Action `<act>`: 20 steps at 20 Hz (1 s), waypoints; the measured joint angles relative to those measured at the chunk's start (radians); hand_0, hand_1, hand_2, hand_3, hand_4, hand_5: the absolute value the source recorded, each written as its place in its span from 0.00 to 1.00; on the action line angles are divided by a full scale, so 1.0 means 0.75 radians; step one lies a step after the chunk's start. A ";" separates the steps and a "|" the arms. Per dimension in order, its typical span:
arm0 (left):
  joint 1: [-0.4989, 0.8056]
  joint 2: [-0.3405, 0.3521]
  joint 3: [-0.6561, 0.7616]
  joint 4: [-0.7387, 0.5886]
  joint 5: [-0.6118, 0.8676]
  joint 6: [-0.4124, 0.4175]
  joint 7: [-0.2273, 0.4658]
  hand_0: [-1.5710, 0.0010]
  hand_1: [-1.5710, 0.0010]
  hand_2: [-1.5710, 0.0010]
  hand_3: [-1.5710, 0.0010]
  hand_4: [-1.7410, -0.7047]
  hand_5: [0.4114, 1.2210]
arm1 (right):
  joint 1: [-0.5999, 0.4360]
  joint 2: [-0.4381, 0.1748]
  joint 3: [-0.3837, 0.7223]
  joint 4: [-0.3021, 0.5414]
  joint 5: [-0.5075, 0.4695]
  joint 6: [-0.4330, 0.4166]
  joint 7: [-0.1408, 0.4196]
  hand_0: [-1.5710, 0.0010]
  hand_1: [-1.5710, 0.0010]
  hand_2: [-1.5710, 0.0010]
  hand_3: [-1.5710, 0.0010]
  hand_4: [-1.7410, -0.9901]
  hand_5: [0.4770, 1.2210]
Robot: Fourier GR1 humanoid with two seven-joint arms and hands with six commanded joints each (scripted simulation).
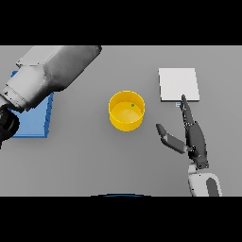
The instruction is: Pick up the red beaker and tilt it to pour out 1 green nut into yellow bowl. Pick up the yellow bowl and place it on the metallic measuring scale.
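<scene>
Yellow bowl [126,111] upright at centre of grey tabletop [94,156]; green nut [133,105] inside, near far-right wall. Metallic measuring scale [178,84] to bowl's right, apart from it. Right robot hand [194,137] in front of scale, to bowl's right, fingers straight, thumb spread toward bowl, one fingertip at scale's near edge; holds nothing. Left robot hand [7,126] at left edge beside blue tray [35,118]; finger state: cannot tell. Red beaker not visible.

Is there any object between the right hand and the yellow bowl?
No. In the head view, only bare grey table lies between the open right hand and the yellow bowl. The metallic scale sits beyond the hand's fingertips, not between them.
</scene>
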 measured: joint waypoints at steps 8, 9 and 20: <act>-0.049 0.225 0.761 0.391 0.625 -0.127 0.246 0.00 0.00 0.00 0.03 0.00 1.00 | -0.035 -0.013 -0.003 0.023 -0.042 0.041 -0.007 1.00 1.00 1.00 1.00 0.83 0.15; -0.026 0.257 0.830 0.424 0.692 -0.112 0.249 0.00 0.00 0.00 0.02 0.00 1.00 | -0.043 -0.018 0.003 0.018 -0.024 0.035 -0.008 1.00 1.00 1.00 1.00 0.83 0.16; 0.555 0.365 1.259 0.342 1.229 0.286 0.655 0.00 0.00 0.00 0.00 0.00 1.00 | -0.047 -0.036 0.022 0.030 -0.005 0.052 0.004 1.00 1.00 1.00 1.00 0.82 0.24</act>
